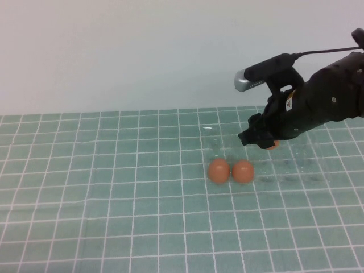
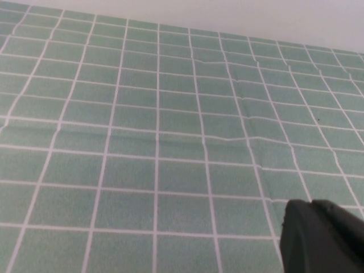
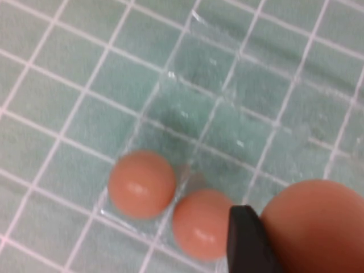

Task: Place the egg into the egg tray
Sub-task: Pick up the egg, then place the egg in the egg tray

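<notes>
I saw the right gripper (image 1: 263,140) above the egg tray (image 1: 296,165), its jaws pinching the egg (image 3: 315,227). The left gripper (image 2: 321,239) hung over the counter (image 2: 170,142); its jaws I couldn't judge.

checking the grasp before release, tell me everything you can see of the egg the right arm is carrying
The egg is smooth, orange-brown and oval, with no cracks showing. It is held off the table in the right gripper, jaws shut on it, above the clear egg tray. One dark finger presses its side. The left gripper is elsewhere.
</notes>
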